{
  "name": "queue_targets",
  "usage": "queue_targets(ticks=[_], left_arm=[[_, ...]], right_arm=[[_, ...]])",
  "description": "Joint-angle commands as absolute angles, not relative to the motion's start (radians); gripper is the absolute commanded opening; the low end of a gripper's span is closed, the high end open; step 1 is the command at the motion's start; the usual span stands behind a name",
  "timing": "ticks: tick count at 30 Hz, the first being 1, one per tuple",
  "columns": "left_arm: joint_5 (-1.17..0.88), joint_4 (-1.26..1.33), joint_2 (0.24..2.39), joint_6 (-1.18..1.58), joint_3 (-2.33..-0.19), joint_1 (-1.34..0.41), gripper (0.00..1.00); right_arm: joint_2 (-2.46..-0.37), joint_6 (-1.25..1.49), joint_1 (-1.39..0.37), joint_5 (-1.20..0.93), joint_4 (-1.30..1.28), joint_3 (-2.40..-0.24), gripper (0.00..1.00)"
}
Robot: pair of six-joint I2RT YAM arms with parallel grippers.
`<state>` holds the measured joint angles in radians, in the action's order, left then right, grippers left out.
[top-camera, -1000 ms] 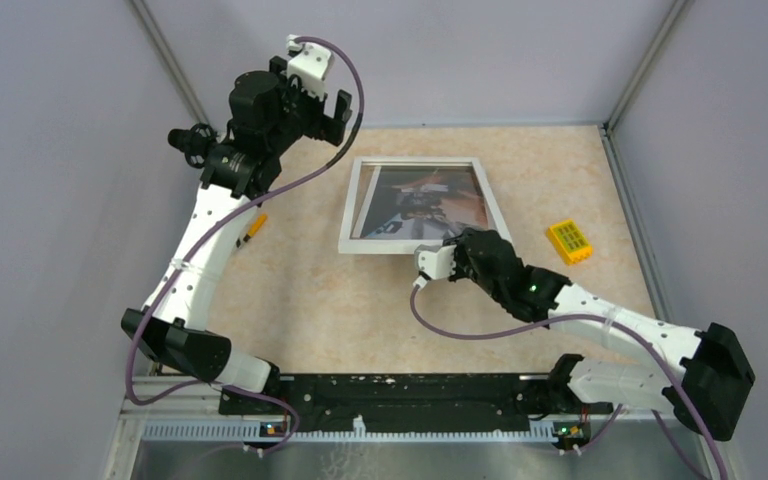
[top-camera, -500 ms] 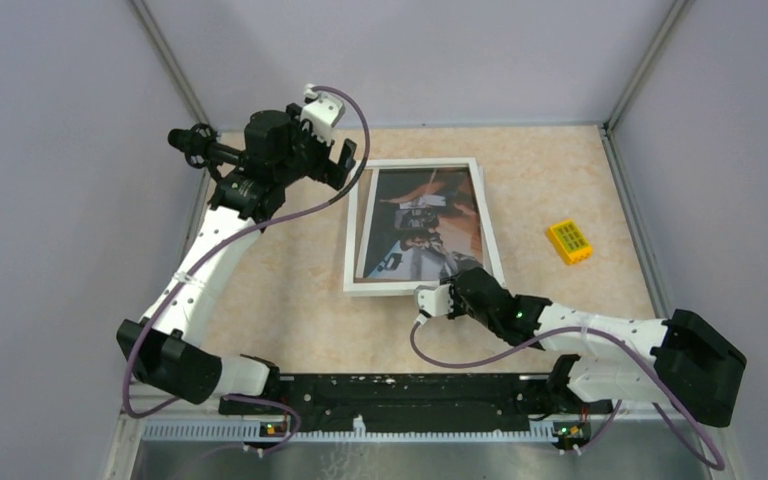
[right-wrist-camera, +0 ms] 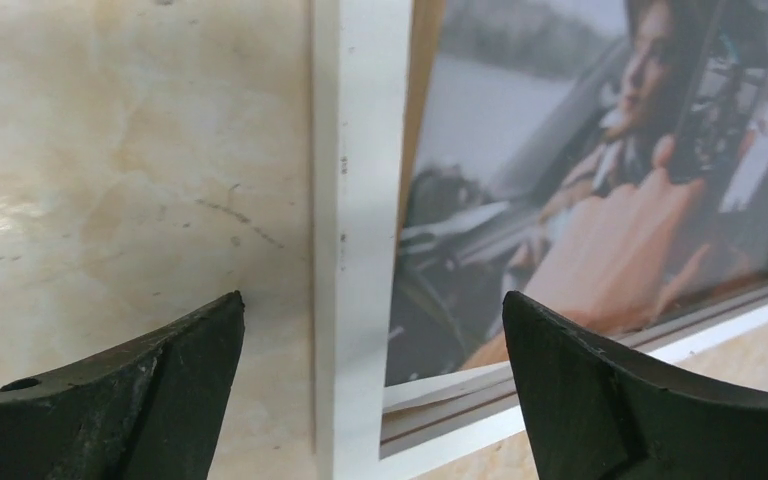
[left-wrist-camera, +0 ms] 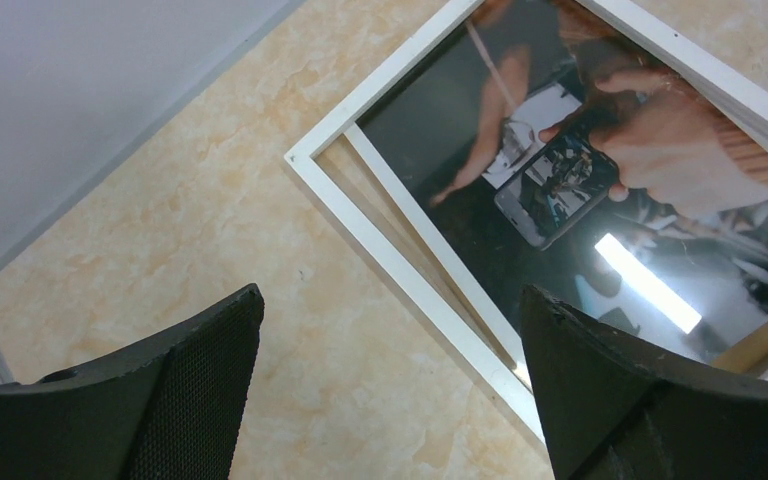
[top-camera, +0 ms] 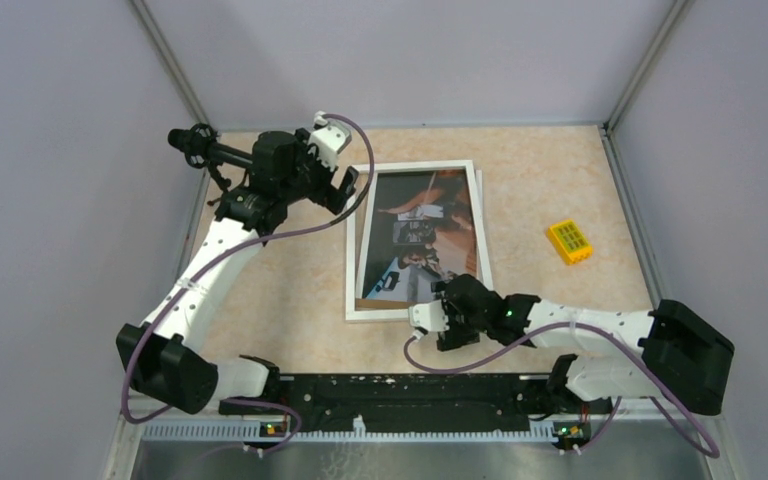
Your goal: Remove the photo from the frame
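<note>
**benchrat:** Where does this one stand? The frame lies flat in the middle of the table, long side running away from the arms. The photo is in it face up but crooked. At the far left corner, bare table shows between the white border and the print's edge. On the far right, the print seems to ride over the border.

**yamfan:** Yep, not out yet. Both tools are empty. The right gripper is spread wide with nothing in it, hovering over the frame's near corner with the white border running between its fingers. The left gripper is wide open too, up above the far left corner. The yellow block is way off to the right, not involved.

**benchrat:** How do you reckon the print handles?

**yamfan:** My guess is thin, light and floppy, and that glossy face looks slippery. Pushing down on the middle would probably just skate or scuff it. It'd crease easily too if it got hauled up by one corner. I can't tell whether that glare is bare gloss or a pane on top.

**benchrat:** So where to grab?

**yamfan:** An edge, not the face. I'd go for wherever it's lifted clear of the border, so the far right side or that loose far left corner, one finger under and one over. The frame looks stiff but light, so it'll likely slide along. I'd have the other arm pin the white border while the print gets drawn out low and flat.
</note>
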<state>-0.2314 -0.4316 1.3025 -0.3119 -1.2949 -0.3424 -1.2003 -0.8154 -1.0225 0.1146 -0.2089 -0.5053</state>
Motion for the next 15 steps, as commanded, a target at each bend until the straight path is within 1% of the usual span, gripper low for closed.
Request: queue_targets(ticks=[1,4,8,12,15], left_arm=[[-0.304,-0.453,1.277,-0.389,-1.262,-0.34,0.99],[-0.36,-0.499,1.293,-0.434,-1.247,-0.342,0.99],[-0.423,-0.577,1.333,-0.485,-1.244,-0.342,0.99],[-0.433,-0.58,1.361,-0.426,-1.188,-0.345,0.99],[-0.4,-0.506,1.377,-0.342,-1.141,-0.345,0.99]], right_arm=[[-1.212,-0.733,-1.014,0.007,-0.382,-0.575,0.99],[-1.218,-0.681,-0.931,-0.094,-0.479,-0.679,0.99],[-1.288,-0.598,-0.718,-0.229,-0.605,-0.892,0.99],[-1.384,-0.517,-0.531,-0.349,-0.691,-1.101,0.99],[-1.477,-0.458,-0.415,-0.399,-0.733,-1.206,0.99]])
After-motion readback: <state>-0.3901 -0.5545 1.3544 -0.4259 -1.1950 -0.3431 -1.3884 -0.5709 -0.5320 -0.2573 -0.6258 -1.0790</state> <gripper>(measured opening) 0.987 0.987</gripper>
